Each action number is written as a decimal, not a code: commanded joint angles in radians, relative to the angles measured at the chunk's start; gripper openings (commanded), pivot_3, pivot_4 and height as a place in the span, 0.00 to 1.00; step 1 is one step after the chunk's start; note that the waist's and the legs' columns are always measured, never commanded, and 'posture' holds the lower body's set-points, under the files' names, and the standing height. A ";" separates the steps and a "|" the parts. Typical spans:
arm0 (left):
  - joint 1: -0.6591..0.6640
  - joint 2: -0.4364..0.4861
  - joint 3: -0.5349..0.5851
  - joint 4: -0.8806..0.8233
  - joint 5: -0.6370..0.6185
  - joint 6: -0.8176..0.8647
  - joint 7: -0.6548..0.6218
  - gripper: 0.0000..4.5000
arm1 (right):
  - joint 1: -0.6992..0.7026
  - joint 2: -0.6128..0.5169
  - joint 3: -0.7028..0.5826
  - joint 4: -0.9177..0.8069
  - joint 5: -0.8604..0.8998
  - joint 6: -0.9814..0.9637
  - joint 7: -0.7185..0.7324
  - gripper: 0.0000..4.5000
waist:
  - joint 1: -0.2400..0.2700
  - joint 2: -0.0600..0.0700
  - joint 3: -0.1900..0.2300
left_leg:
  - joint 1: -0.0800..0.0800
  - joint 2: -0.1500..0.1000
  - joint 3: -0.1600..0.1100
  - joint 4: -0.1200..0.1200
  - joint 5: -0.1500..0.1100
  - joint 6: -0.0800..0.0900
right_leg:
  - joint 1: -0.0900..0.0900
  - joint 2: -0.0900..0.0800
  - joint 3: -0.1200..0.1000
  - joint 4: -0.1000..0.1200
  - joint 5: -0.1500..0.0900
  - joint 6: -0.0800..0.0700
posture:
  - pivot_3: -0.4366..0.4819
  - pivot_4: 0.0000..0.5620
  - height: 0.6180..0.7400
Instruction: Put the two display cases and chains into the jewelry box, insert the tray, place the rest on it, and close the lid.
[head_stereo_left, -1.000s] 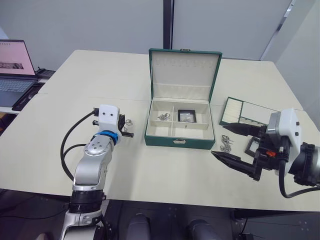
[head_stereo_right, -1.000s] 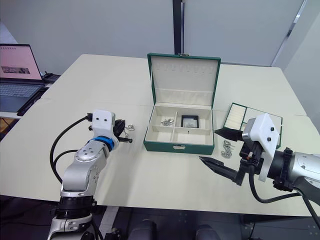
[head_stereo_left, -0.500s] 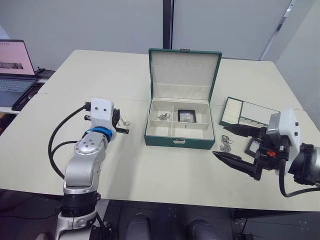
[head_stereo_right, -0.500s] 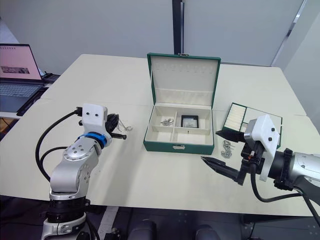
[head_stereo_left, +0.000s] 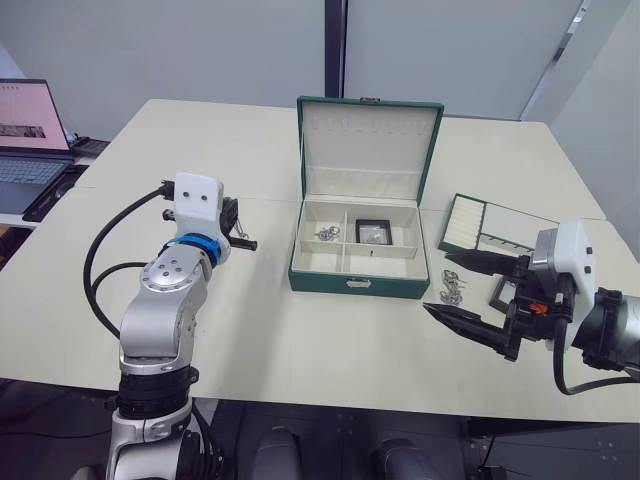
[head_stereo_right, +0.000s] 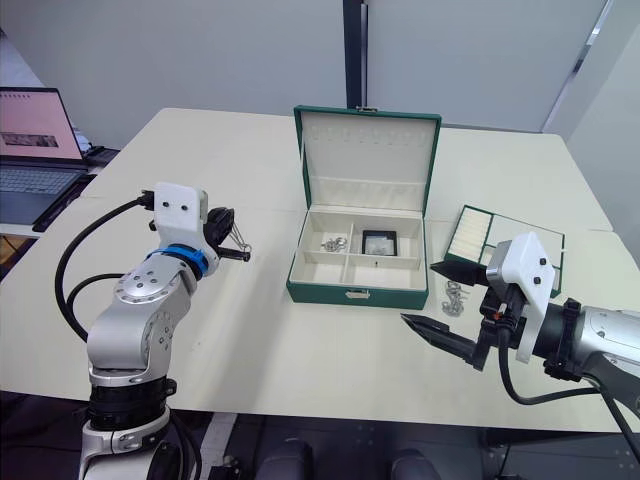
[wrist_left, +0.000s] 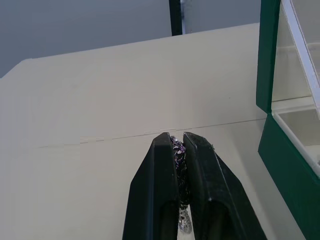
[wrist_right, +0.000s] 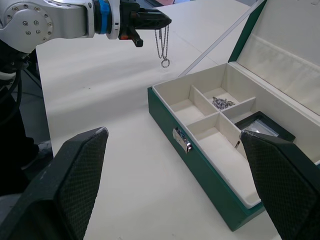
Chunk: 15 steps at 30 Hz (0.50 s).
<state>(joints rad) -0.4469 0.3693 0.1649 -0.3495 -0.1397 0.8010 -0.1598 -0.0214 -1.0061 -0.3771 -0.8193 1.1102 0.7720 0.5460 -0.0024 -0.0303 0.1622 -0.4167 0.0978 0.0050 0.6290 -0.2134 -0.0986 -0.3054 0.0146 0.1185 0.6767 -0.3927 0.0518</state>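
Observation:
The jewelry box (head_stereo_left: 350, 282) stands open at the table's centre with its lid (head_stereo_left: 368, 140) upright. One back compartment holds a chain (head_stereo_left: 327, 234), the one beside it a display case (head_stereo_left: 373, 231). Left of the box, my left gripper (head_stereo_left: 245, 243) hovers above the table, shut on another chain (wrist_right: 161, 45) that dangles from its tips. My right gripper (head_stereo_left: 436, 283) stands open to the right of the box, a chain clump (head_stereo_left: 452, 288) on the table between its fingers. A second display case (head_stereo_left: 506, 290) lies partly hidden behind that gripper. The tray (head_stereo_left: 490, 228) rests beyond it.
A laptop (head_stereo_left: 30, 130) sits on a neighbouring desk at the far left. The table's front edge runs behind my left arm and just below my right.
My left gripper has risen and drawn back to the left, lifting its chain off the table. The right arm has barely moved.

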 joint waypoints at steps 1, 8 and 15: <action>-0.030 0.032 0.028 -0.100 -0.027 0.056 -0.014 0.00 | 0.007 0.002 -0.040 -0.004 -0.009 -0.024 0.023 1.00 | 0.000 0.000 0.000 | 0.000 0.000 0.000 0.000 0.000 0.000 | 0.000 0.000 0.000 0.000 0.000 0.000 | 0.48 0.27 1.00; -0.094 0.162 0.041 -0.212 -0.106 0.233 -0.102 0.00 | 0.029 -0.009 -0.118 0.021 0.054 0.003 0.044 1.00 | 0.000 -0.001 0.001 | 0.000 0.000 0.000 0.000 0.000 0.000 | 0.000 0.000 0.000 0.000 0.000 0.000 | 0.48 0.27 1.00; -0.199 0.272 0.057 -0.296 -0.221 0.448 -0.183 0.00 | 0.057 -0.027 -0.215 0.066 0.096 0.025 0.083 1.00 | -0.001 -0.001 0.001 | 0.000 0.000 0.000 0.000 0.000 0.000 | 0.000 0.000 0.000 0.000 0.000 0.000 | 0.48 0.27 1.00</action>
<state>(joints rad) -0.6197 0.6193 0.2028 -0.5962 -0.3285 1.2086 -0.3219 0.0339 -1.0216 -0.5457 -0.7544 1.1704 0.7963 0.6127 -0.0030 -0.0316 0.1637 -0.4167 0.0977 0.0049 0.6286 -0.2135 -0.0984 -0.3054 0.0146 0.1184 0.6761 -0.3927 0.0518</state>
